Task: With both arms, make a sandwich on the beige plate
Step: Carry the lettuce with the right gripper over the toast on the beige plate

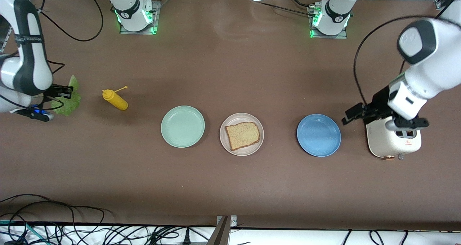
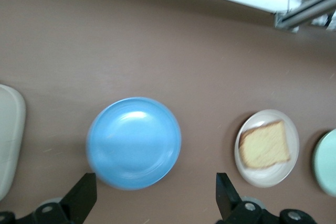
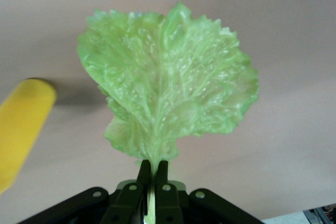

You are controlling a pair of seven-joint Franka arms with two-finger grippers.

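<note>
Gripping lettuce leaf, right gripper

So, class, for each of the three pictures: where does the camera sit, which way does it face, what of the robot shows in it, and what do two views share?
Front view: high across the table, facing both arms' bases; shows the beige plate with a bread slice, both arms.
Left wrist view: on the left arm, looking down past the open left gripper at the blue plate.
Right wrist view: on the right arm; the right gripper, jaws shut on the lettuce leaf.
Shared: front and left wrist views both show the blue and beige plates.
</note>
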